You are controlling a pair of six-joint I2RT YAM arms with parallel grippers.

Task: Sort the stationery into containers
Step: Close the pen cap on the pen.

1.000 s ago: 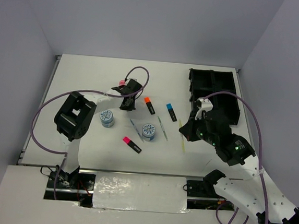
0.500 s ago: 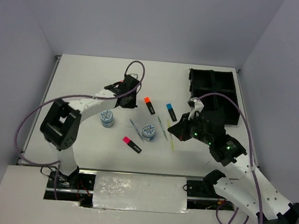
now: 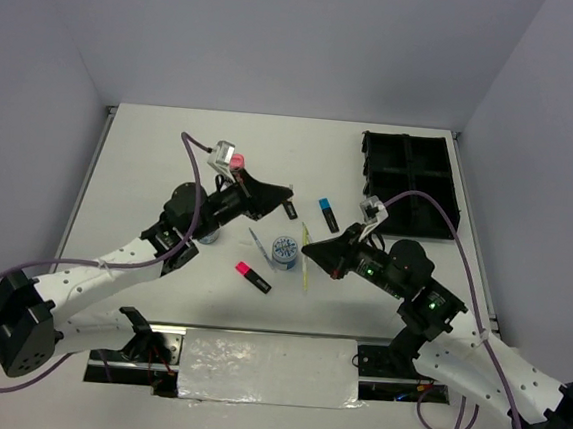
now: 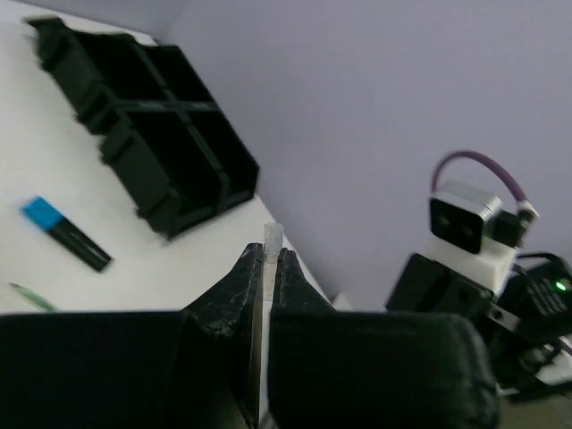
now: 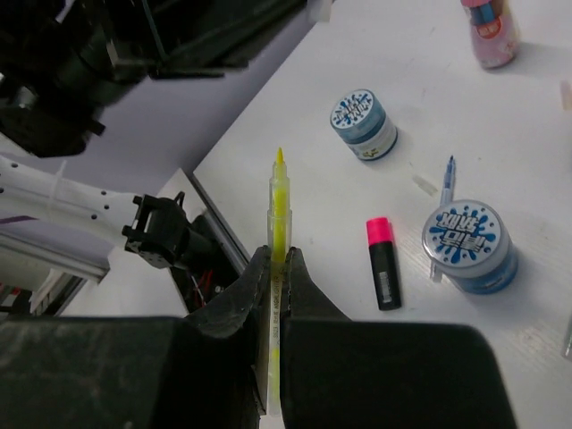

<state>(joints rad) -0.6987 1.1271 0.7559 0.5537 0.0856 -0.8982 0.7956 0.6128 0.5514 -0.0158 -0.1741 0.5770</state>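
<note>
My left gripper (image 3: 286, 192) is shut on a thin clear pen (image 4: 271, 239) and hangs above the table just left of the blue-capped highlighter (image 3: 329, 214). The orange-capped highlighter is mostly hidden under it. My right gripper (image 3: 314, 249) is shut on a yellow pen (image 5: 279, 201), held above the table right of one patterned tub (image 3: 284, 250). The other tub (image 3: 205, 231) is partly hidden by my left arm. The pink-capped highlighter (image 3: 253, 276) lies in front. The pink bottle (image 3: 237, 160) stands at the back. The black organiser tray (image 3: 410, 180) sits at the far right.
A thin bluish pen (image 3: 256, 242) lies beside the middle tub. The two grippers are close together over the table's centre. The right wrist view shows both tubs (image 5: 469, 246), the pink highlighter (image 5: 384, 264) and the table's near edge with arm mounts (image 5: 165, 237).
My left arm has swung up and right, its gripper now over the orange highlighter. My right gripper has carried the yellow pen left, toward the middle tub.
</note>
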